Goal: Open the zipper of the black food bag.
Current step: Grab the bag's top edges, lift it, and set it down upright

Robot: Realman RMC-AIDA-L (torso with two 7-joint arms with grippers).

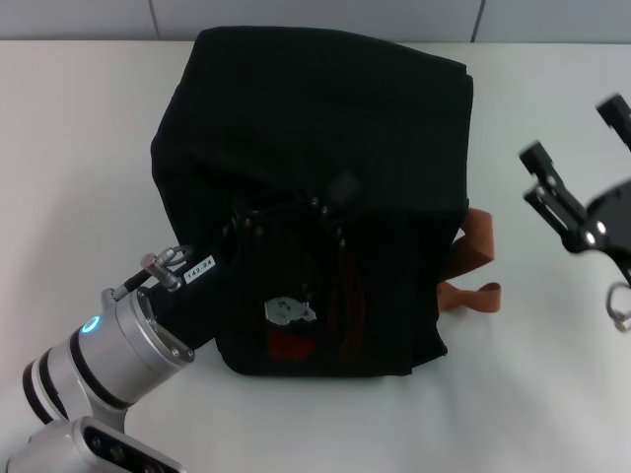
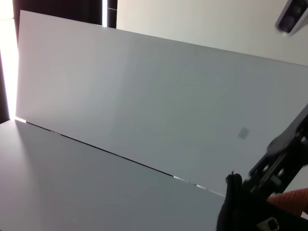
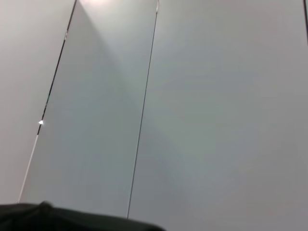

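The black food bag (image 1: pixel 325 128) stands in the middle of the white table, with a bear patch (image 1: pixel 289 311) and a red label (image 1: pixel 286 345) on its near face. Its rust-brown handles (image 1: pixel 477 242) hang out on the right side. My left gripper (image 1: pixel 291 225) reaches in from the lower left and rests on the bag's near top, black against black fabric. The zipper is hidden there; I cannot make it out. My right gripper (image 1: pixel 577 136) hovers open to the right of the bag, apart from it. A strip of the bag (image 3: pixel 72 220) shows in the right wrist view.
A white wall (image 1: pixel 315 18) runs behind the table's far edge, close behind the bag. Bare tabletop (image 1: pixel 79 148) lies left of the bag and in front of it. The left wrist view shows wall panels and a bit of brown handle (image 2: pixel 294 197).
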